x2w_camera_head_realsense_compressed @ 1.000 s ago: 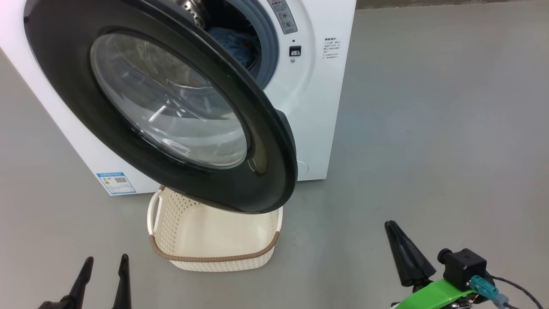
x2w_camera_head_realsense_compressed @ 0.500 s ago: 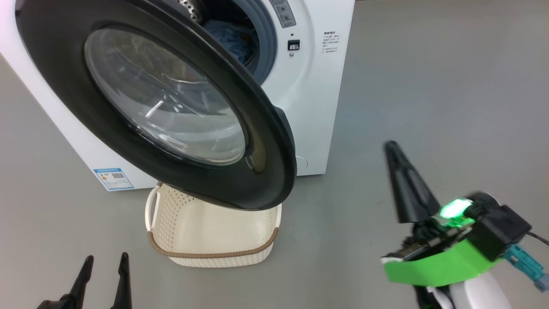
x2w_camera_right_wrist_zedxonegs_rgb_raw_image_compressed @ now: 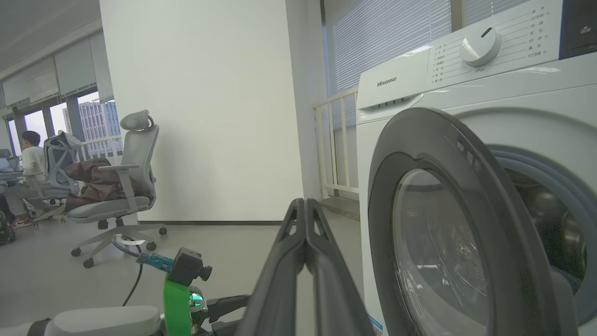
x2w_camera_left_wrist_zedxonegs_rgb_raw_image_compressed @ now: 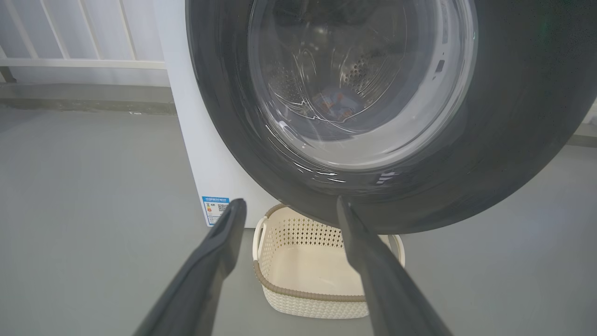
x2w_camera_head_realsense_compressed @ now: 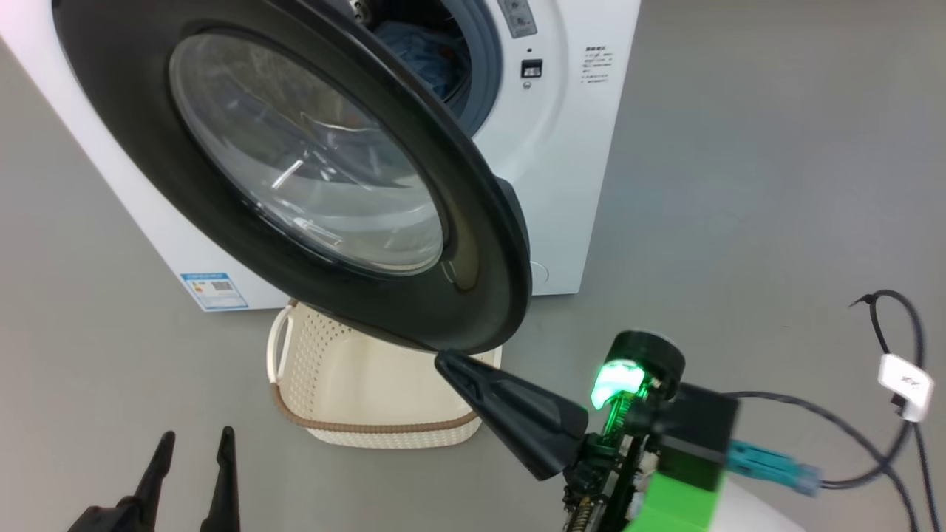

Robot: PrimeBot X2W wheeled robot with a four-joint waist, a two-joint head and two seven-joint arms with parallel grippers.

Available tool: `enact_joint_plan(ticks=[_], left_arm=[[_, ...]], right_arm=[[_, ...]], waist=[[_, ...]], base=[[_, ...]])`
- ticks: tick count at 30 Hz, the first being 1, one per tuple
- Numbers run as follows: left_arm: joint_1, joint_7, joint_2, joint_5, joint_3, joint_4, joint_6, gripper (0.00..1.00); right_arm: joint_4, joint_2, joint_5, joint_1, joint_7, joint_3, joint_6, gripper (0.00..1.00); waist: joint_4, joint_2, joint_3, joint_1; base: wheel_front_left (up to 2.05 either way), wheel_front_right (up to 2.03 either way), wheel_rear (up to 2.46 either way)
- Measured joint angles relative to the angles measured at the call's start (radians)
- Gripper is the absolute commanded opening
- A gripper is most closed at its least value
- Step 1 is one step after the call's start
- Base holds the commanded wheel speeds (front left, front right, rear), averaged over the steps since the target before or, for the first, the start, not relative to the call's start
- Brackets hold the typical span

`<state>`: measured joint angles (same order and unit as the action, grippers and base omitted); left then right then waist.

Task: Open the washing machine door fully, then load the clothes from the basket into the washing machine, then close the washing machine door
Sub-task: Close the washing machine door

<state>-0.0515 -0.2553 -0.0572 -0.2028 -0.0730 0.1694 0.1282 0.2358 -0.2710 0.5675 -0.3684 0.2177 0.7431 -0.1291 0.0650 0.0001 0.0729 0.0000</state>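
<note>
At the lower left the left claw (x2w_camera_head_realsense_compressed: 196, 434) hangs low over the grey floor (x2w_camera_head_realsense_compressed: 739, 222), its two dark fingers spread apart with nothing between them, pointing toward the basket (x2w_camera_head_realsense_compressed: 355, 428). Just beyond it, the washing machine (x2w_camera_head_realsense_compressed: 569, 185) stands on the floor, with a small blue label sticker (x2w_camera_head_realsense_compressed: 214, 290) at its lower left corner. The washing machine door (x2w_camera_head_realsense_compressed: 133, 148) is swung partly out from its left side, and its glossy black ring juts over the back of the basket, which sits on the floor right in front of the machine. What shows of the basket's inside is bare cream plastic. Behind the door's right edge the drum mouth is open, and the clothes (x2w_camera_head_realsense_compressed: 421, 52) lie inside as a blue bundle. Further right, the right claw (x2w_camera_head_realsense_compressed: 443, 360) has its fingers pressed together, gripping nothing. Its tip is just beneath the door's lower right rim, and I cannot tell whether it touches. A dark cable (x2w_camera_head_realsense_compressed: 887, 310) loops at the far right.
</note>
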Motion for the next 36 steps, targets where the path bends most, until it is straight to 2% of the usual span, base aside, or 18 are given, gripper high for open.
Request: enact_joint_plan(ticks=[8,17,27,36], left_arm=[[0.022,0.0,0.004,-0.006,0.02,0.004,0.0,1.0],[0.064,0.0,0.007,-0.013,0.041,0.004,0.0,1.0],[0.101,0.0,0.008,-0.019,0.073,0.005,0.0,1.0],[0.131,0.0,0.008,-0.035,0.1,0.013,0.0,1.0]], right_arm=[[-0.169,-0.028,0.063,-0.032,-0.05,0.128,0.0,0.0],[-0.319,-0.039,0.09,-0.063,-0.031,0.144,0.0,0.0],[-0.448,-0.016,0.073,-0.084,0.013,0.091,0.0,0.0],[-0.517,0.009,0.022,-0.108,0.031,-0.011,0.0,0.0]], waist=[[0.031,0.0,0.025,0.0],[0.065,0.0,0.075,0.0],[0.103,0.0,0.127,0.0],[0.13,0.0,0.172,0.0]], base=[[0.0,0.0,0.0],[0.0,0.0,0.0],[0.0,0.0,0.0],[0.0,0.0,0.0]])
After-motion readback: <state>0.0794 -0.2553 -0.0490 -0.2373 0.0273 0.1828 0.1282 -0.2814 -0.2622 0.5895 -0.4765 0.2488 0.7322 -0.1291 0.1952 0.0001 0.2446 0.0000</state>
